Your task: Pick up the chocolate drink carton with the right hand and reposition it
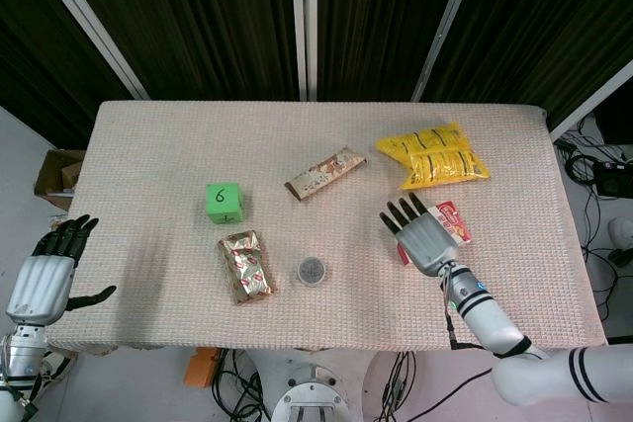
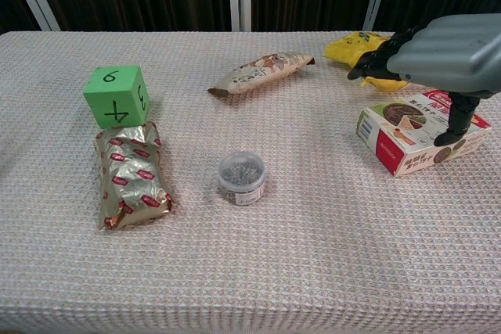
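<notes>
The head view looked down from high above the whole table (image 1: 148, 145), while the chest view sat low and close at the near edge, facing across it, and both showed the green cube (image 1: 225, 202) and small round tub (image 2: 241, 177).

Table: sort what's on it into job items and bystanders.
Job:
chocolate drink carton, lying flat
right hand, over the carton

Lying about:
green cube
gold foil packet
small round tin
snack bar wrapper
yellow bag

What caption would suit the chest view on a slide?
Grey right robot hand poised over the red-and-white chocolate drink carton lying flat on the woven table cover.
</notes>
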